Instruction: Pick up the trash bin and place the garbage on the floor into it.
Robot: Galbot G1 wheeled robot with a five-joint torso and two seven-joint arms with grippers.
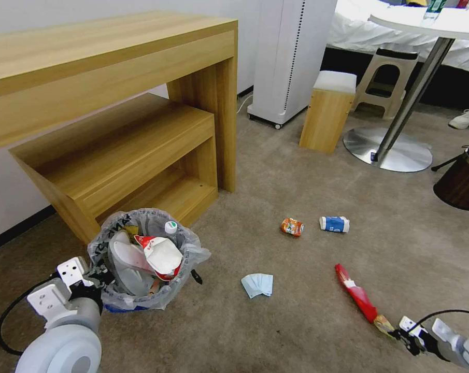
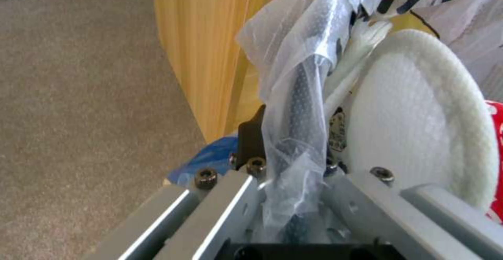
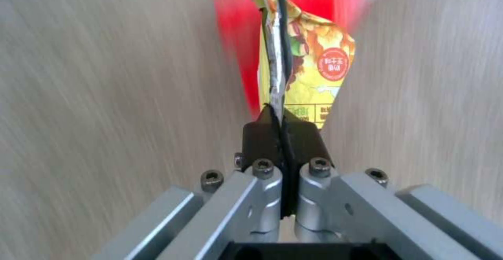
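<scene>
The trash bin [image 1: 141, 290], blue with a crinkly printed bag, is held up off the tan floor [image 1: 275, 321] at the lower left. It holds a white slipper [image 2: 414, 134], a red-and-white wrapper [image 1: 161, 254] and a bottle. My left gripper [image 1: 97, 282] is shut on the bin's rim [image 2: 301, 106] and bag. My right gripper [image 1: 400, 334], at the lower right, is shut on a yellow wrapper; a long red wrapper [image 1: 358, 298] [image 3: 309, 71] lies on the floor beyond it. Loose garbage lies on the carpet: pale-blue tissue [image 1: 257, 285], an orange can [image 1: 292, 227] and a blue-white cup [image 1: 334, 224].
A wooden desk with a lower shelf [image 1: 115, 134] stands close behind the bin. Farther back are a white appliance [image 1: 288, 57], a wooden stool [image 1: 327, 111], a round table's steel base [image 1: 387, 147] and a dark-brown bin [image 1: 459, 181] at the right edge.
</scene>
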